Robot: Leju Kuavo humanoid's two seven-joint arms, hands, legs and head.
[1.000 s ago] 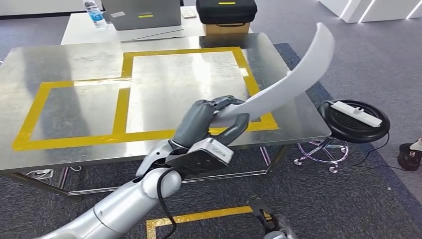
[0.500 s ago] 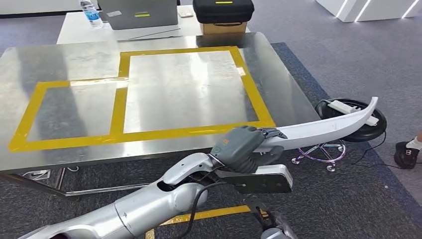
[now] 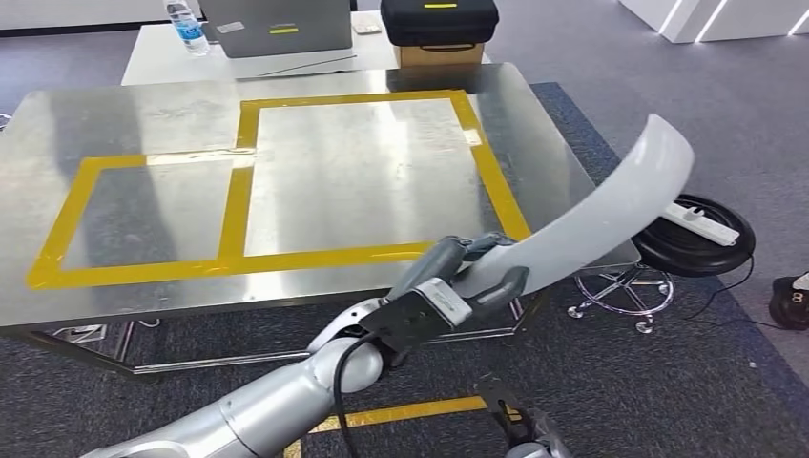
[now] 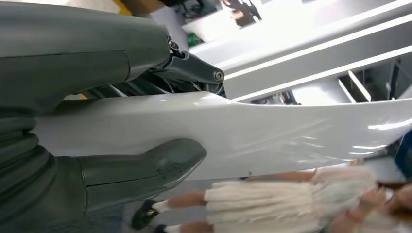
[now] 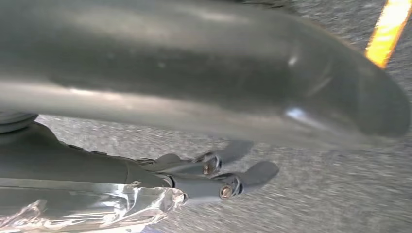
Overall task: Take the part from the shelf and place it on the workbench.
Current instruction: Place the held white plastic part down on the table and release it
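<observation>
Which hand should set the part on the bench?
Left. The left hand already grips the white part at the workbench edge; the right hand holds nothing and hangs over the floor.

Right robot hand (image 5: 214,174), fingers apart, over grey carpet (image 5: 301,194) with yellow tape (image 5: 386,31).

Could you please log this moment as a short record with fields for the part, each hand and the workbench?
part: long curved white panel, held in the air, its free end tilted up past the bench's right corner
left hand: grips the panel's near end
right hand: holds nothing, fingers apart, over carpet
workbench: steel top with yellow tape outlines; panel not yet on it
</observation>
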